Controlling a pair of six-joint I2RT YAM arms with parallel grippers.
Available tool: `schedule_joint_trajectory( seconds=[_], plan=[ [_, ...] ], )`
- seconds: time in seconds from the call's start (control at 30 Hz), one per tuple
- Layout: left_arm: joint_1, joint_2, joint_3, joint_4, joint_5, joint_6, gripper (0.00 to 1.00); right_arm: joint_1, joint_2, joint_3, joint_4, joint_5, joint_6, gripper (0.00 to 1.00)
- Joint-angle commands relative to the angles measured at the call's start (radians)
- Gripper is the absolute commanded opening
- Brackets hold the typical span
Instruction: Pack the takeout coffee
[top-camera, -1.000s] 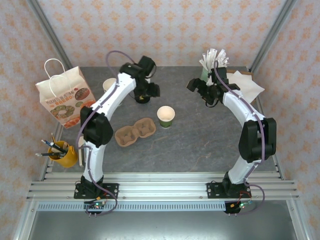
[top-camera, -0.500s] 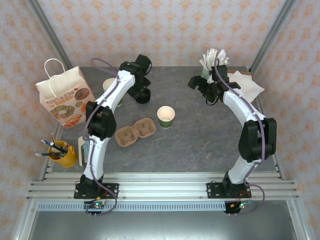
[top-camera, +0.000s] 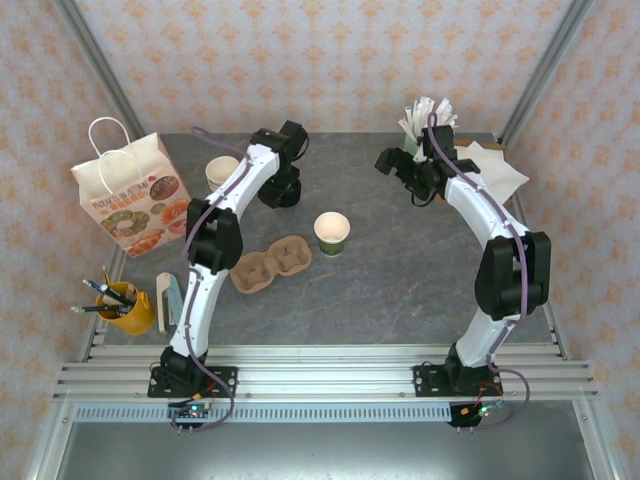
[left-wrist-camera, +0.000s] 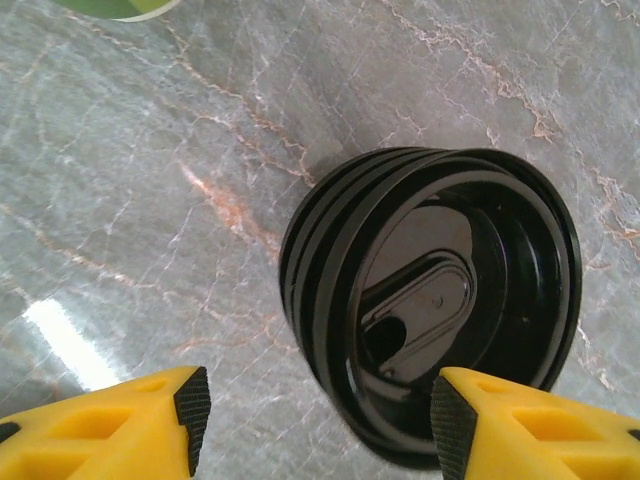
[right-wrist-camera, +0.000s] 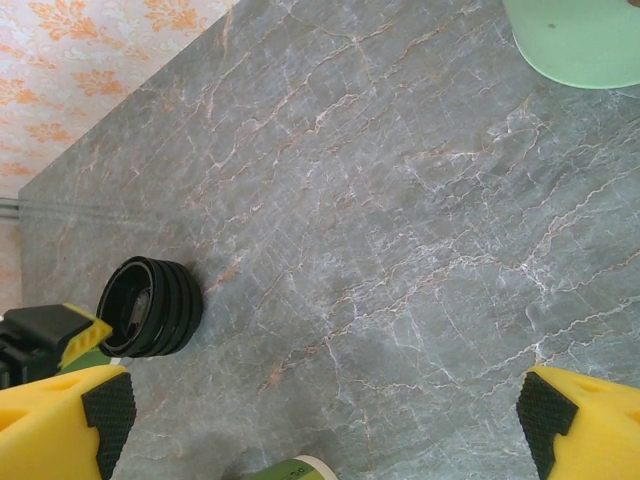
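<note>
Grey marble tabletop (top-camera: 400, 270), floral walls (top-camera: 350, 60); bag (top-camera: 130, 195), tray (top-camera: 270, 262), cup (top-camera: 332, 232) standing. Left claw (left-wrist-camera: 320, 410) is hanging open astride lids (left-wrist-camera: 430, 300); right claw (right-wrist-camera: 326, 412) gaping.

Right gripper (right-wrist-camera: 327, 420) is spread wide here, yellow fingers (right-wrist-camera: 60, 430) with black pads way apart over the grey marble tabletop (right-wrist-camera: 400, 230). A stack of black lids (right-wrist-camera: 150, 307) sits well in from the tabletop edge under the orange-flowered wall (right-wrist-camera: 90, 60), hollow side showing. A yellow finger (right-wrist-camera: 80, 332) from the other arm is just beside it. The base of a mint-green holder (right-wrist-camera: 575, 40) stands well apart from the lids, and the rim of a green paper cup (right-wrist-camera: 290, 468) peeks in between the fingers.
</note>
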Motion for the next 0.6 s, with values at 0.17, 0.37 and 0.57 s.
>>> schedule_joint_trajectory(
  seconds=[0.17,0.37,0.57],
  plan=[
    [0.004,0.048,0.029,-0.049,-0.070,-0.024,0.63,0.004,0.006,0.034,-0.030,0.026,-0.029,0.99],
    [0.005,0.070,0.033,-0.046,-0.061,-0.017,0.52,0.005,0.004,0.037,-0.036,0.026,-0.031,0.99],
    [0.004,0.042,0.026,-0.081,-0.103,0.013,0.29,0.005,0.001,0.035,-0.038,0.028,-0.033,0.99]
  ],
)
